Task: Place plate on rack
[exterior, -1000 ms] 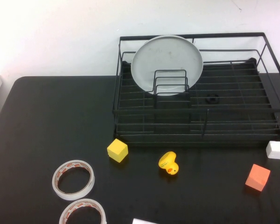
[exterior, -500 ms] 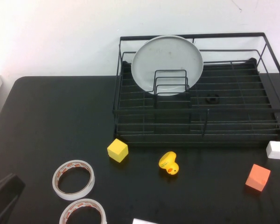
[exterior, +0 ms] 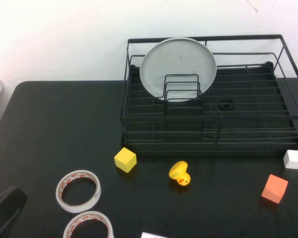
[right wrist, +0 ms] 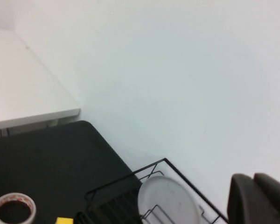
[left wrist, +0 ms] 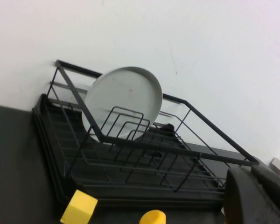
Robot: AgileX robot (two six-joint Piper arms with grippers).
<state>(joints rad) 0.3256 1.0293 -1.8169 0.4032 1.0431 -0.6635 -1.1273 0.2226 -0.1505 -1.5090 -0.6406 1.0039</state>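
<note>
High view showed the plate (exterior: pixel 178 67) already standing on edge in the rack (exterior: pixel 208 124), leaning behind the wire dividers at the back left. The left tool (exterior: pixel 5 208), pressed together, sat at the tabletop's near-left corner, the plate toward one o'clock, well apart. The right tool (right wrist: pixel 259 198), also pressed together, was moving outside that view.

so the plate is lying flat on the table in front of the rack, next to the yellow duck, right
No. The plate is not flat on the table; the high view shows it standing upright in the rack, leaning behind the wire dividers. The yellow duck does sit on the table in front of the rack.
</note>
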